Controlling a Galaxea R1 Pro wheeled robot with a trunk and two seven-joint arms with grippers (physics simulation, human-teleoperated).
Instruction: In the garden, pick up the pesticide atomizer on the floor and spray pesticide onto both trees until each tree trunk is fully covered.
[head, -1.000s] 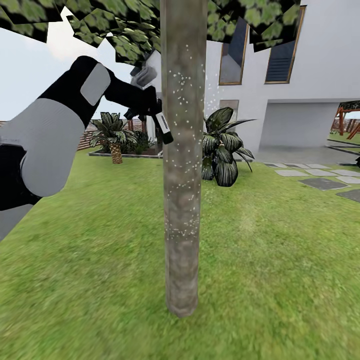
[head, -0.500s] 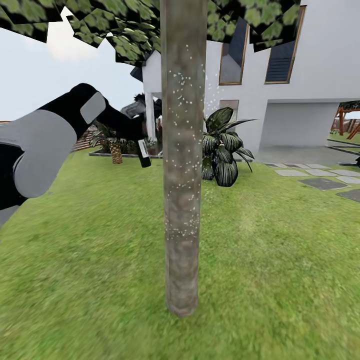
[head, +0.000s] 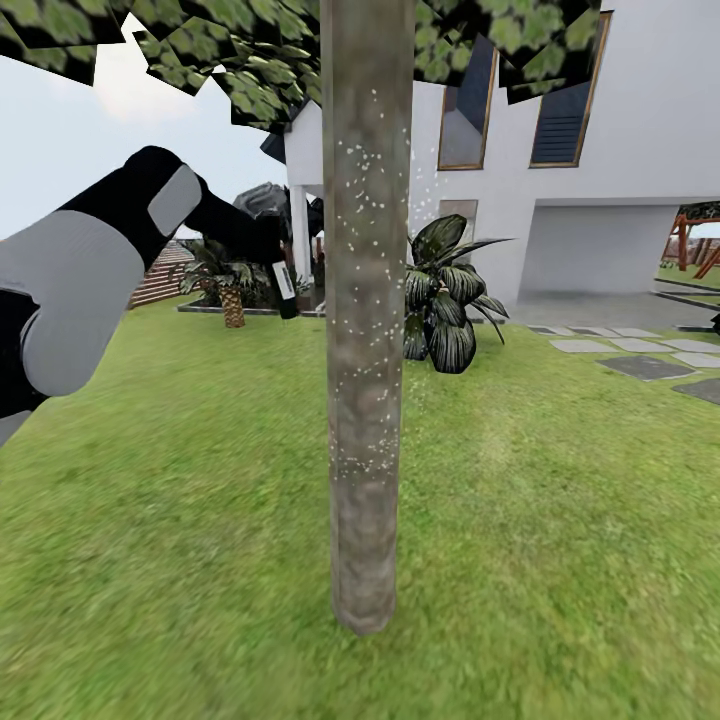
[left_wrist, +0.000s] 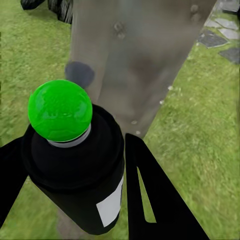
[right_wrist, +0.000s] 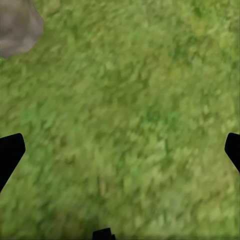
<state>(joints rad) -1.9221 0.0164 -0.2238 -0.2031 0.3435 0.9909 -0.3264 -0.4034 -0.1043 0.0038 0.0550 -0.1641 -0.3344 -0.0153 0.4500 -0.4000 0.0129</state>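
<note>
My left hand (left_wrist: 75, 175) is clamped on the small dark pesticide atomizer with the green dot on top (left_wrist: 70, 160), black fingers (left_wrist: 155, 200) pressed on both sides of its body. In the head view that atomizer (head: 286, 285) hangs off my raised left arm, just left of the straight mottled grey-brown tree trunk (head: 367, 320) and not touching it. Fine white pesticide specks (head: 362, 210) dot the upper and middle bark (sparser low down). The trunk stands on the green grass lawn (head: 560, 520), with the white house (head: 620, 150) far behind. My right hand (right_wrist: 120, 150) points down at grass, fingertips (right_wrist: 10, 150) spread wide at the frame edges, holding nothing.
</note>
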